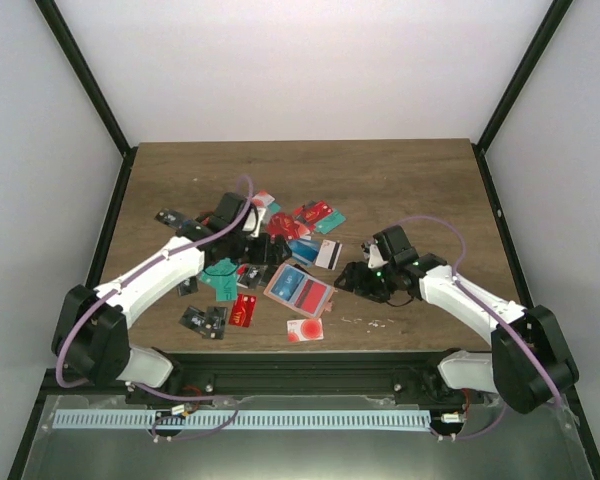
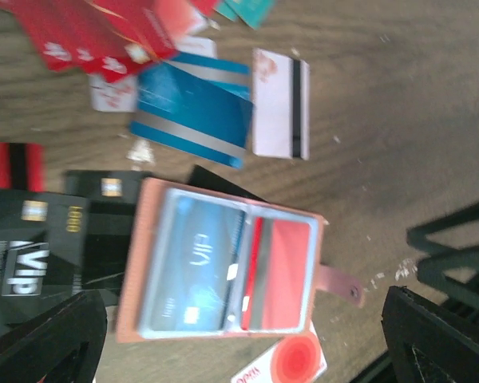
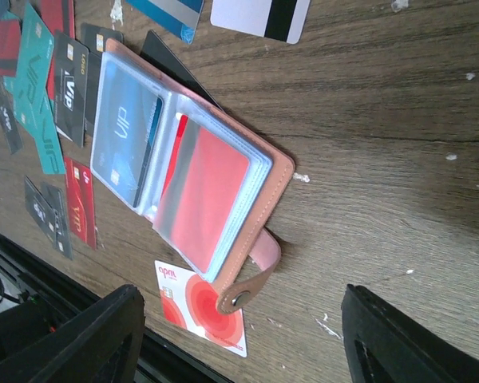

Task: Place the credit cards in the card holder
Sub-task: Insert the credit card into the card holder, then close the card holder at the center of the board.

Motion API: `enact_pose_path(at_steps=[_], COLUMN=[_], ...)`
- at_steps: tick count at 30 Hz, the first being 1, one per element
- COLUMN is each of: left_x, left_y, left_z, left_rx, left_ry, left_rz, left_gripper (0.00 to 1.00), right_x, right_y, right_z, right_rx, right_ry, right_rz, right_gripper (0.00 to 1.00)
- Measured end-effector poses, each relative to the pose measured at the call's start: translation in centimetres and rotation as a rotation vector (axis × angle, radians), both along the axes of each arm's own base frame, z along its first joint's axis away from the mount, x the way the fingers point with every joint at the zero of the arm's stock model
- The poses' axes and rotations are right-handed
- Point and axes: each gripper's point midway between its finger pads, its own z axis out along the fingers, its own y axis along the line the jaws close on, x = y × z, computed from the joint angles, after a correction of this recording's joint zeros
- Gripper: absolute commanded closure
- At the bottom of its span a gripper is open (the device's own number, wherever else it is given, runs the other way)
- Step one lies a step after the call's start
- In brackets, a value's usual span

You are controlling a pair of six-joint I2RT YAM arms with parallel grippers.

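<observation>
I see the tan, leather-like card holder point(image 1: 298, 290) lying open toward the table's near edge. Its clear plastic sleeves hold a blue card point(image 3: 128, 136) and a red card point(image 3: 211, 187). Thin, glossy credit cards point(image 1: 280, 225) lie scattered from 6 clockwise to 1 o'clock of it on the wood-grain table point(image 1: 400, 190). The left gripper point(image 2: 239, 339) and right gripper point(image 3: 239, 343) both hover with fingers spread, pinching nothing.

One card holder point(image 1: 300, 288); loose credit cards point(image 1: 305, 330) well over ten, too jumbled for exact count; two more tucked inside it
</observation>
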Motion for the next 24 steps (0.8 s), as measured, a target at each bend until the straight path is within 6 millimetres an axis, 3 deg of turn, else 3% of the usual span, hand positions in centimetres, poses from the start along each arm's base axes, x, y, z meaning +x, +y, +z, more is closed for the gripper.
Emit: enact_pose_path(at_steps=[5, 10, 17, 24], left_x=[1.8, 1.3, 0.0, -0.5], left_y=[3.1, 5.3, 4.3, 3.6], left_z=[-0.7, -3.6, -7.3, -9.4], left_rx=[0.027, 0.024, -0.014, -0.044], left_ry=[-0.004, 0.067, 0.162, 0.212], left_rz=[0.086, 0.125, 0.062, 0.035], left_gripper=[0.04, 0.09, 0.11, 0.14], right_x=[0.2, 0.1, 0.3, 0.3], right_y=[0.4, 0.8, 1.8, 2.5], right_z=[0.0, -0.8, -1.3, -2.5], right_rx=[0.03, 0.042, 0.088, 0.112], right_ry=[-0.001, 0.029, 0.06, 0.108], right_rz=[-0.013, -0.004, 0.015, 0.026], right_gripper=[0.3, 0.3, 0.3, 0.3])
